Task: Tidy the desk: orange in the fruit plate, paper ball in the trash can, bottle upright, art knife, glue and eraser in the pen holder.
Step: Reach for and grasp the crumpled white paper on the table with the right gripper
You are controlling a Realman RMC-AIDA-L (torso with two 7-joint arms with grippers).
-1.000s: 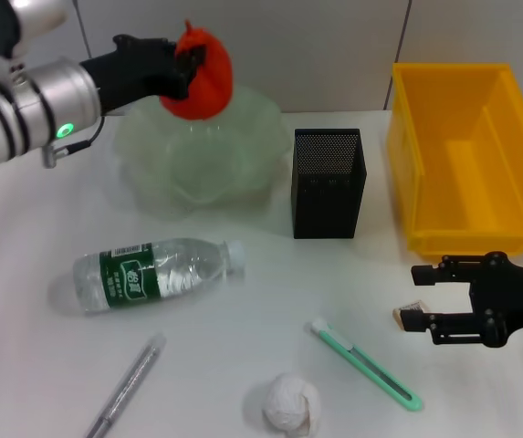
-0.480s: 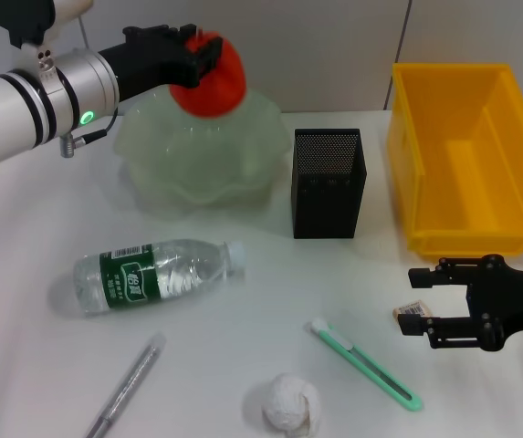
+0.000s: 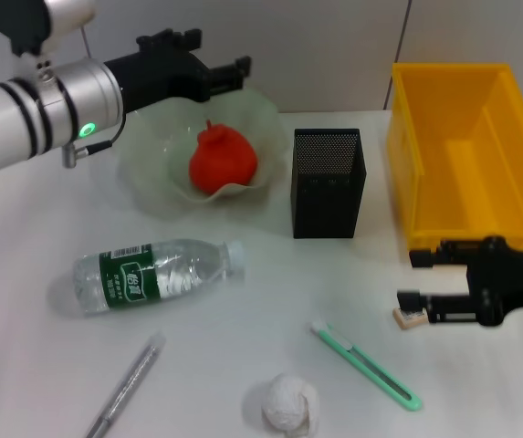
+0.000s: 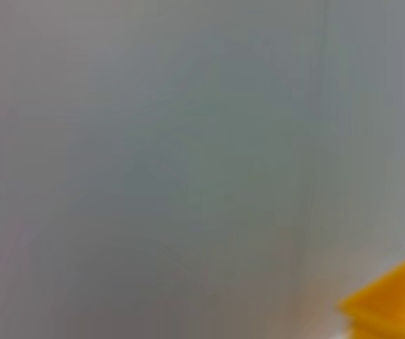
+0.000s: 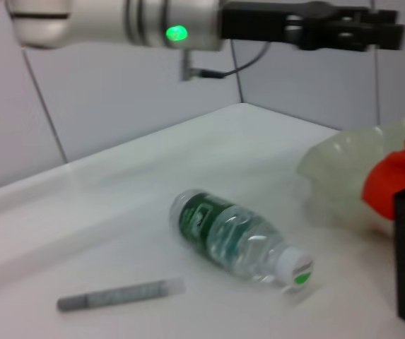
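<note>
The orange [image 3: 222, 161] is seated in the fruit plate [image 3: 147, 173], far left; the left gripper [image 3: 208, 75] is held wide and empty above. The small, stiff eraser [image 3: 411, 317], right, is best pinched across its short sides by the open right gripper [image 3: 409, 278].

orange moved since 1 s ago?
Yes. The orange dropped from the left claw into the fruit plate, left of the pen holder.

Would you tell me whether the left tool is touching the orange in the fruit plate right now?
Apart. The head view shows the left tool open above the fruit plate's far rim, with bare plate between it and the orange resting inside.
</note>
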